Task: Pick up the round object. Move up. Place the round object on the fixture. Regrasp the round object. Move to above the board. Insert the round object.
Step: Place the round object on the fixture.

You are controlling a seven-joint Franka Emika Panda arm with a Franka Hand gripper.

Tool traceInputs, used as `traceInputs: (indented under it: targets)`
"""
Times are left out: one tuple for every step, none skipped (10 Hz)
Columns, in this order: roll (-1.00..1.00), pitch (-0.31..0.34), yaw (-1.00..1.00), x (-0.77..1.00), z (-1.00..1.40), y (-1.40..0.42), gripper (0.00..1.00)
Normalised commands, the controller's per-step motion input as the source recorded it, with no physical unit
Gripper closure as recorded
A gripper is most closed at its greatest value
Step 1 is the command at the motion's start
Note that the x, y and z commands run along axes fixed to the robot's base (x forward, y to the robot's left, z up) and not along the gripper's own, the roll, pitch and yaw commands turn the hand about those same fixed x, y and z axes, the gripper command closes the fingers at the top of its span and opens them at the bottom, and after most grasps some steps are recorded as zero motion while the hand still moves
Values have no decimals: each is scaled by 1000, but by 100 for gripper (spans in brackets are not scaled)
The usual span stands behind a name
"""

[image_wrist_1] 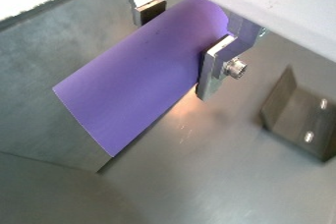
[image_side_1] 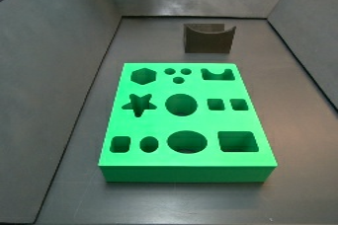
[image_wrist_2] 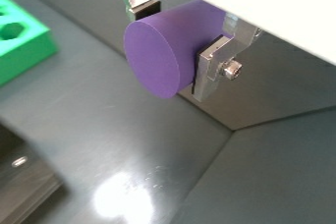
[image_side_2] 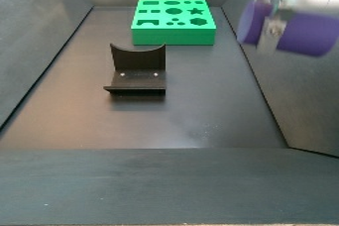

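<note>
- Gripper (image_wrist_1: 184, 39) was clamped across the purple cylinder peg (image_wrist_1: 138, 81), one silver finger (image_wrist_1: 218, 69) flat on its curved side and the other on the far side, in both wrist views.
- Peg (image_wrist_2: 167, 53) lay on its side between the fingers, a flat round end facing a wrist camera, its body clear of the grey floor (image_wrist_2: 118, 159).
- Judging by a side view, the gripper (image_side_2: 272, 22) and peg (image_side_2: 307, 34) hung blurred at the upper right of the frame, above and well apart from the fixture (image_side_2: 137, 71).
- Fixture (image_side_1: 208, 37) stood beyond the far edge of the green board (image_side_1: 185, 120), its curved notch facing up and empty.
- My reading: the step in hand was carrying the peg over to the fixture.
- To do it well, the peg's long axis should line up with the notch before descent, so the curved side settles into the U rather than riding a lip.
- Lowering should be slow, and the fingers should part only once the peg is cradled, or it could roll away.
</note>
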Motion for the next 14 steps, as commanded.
traceInputs:
  targets:
    - [-1, -63, 1000, 1000, 267, -467, 100]
    - [-3, -58, 1000, 1000, 238, -405, 100]
    - [-6, -54, 1000, 1000, 223, -370, 100]
    - [-10, -47, 1000, 1000, 197, -331, 100]
    - [-12, -44, 1000, 1000, 184, -304, 100]
    - [-16, -38, 1000, 1000, 156, -259, 100]
    - [-18, -36, 1000, 1000, 145, -238, 100]
    - [-24, -28, 1000, 1000, 112, -185, 100]
    - [-27, -25, 1000, 1000, 100, -163, 100]
    - [-33, -20, 1000, 1000, 79, -128, 100]
    - [-37, -17, 1000, 1000, 69, -110, 100]
    - [-48, -10, 1000, 1000, 50, -77, 100]
    - [-53, -6, 1000, 942, 39, -58, 100]
    - [-66, 1, 1000, 794, 22, -31, 100]
